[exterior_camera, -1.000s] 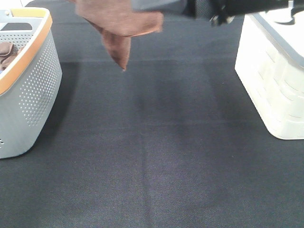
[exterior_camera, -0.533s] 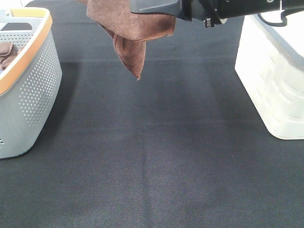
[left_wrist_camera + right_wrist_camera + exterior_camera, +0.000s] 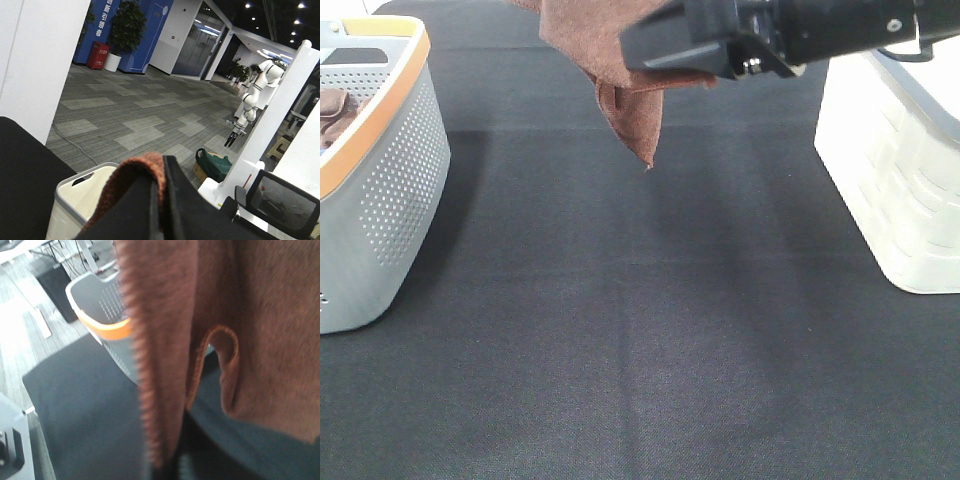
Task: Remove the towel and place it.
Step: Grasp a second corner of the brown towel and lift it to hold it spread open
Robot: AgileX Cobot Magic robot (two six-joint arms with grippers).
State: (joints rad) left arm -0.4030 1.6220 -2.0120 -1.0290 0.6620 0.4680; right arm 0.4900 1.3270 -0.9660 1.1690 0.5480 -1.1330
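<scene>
While towel (image 3: 632, 118) hangs above mat (image 3: 620, 340), right end effector (image 3: 638, 48) pinches it; left end effector (image 3: 159, 180) grip unclear.

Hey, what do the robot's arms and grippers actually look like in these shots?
The right arm is glossy black and tubular, with a thin black cable running beside it. The right gripper is a boxy dark grey housing with a small silver fitting at its wrist. The left gripper shows only two flat black fingers. No markings are legible.
</scene>
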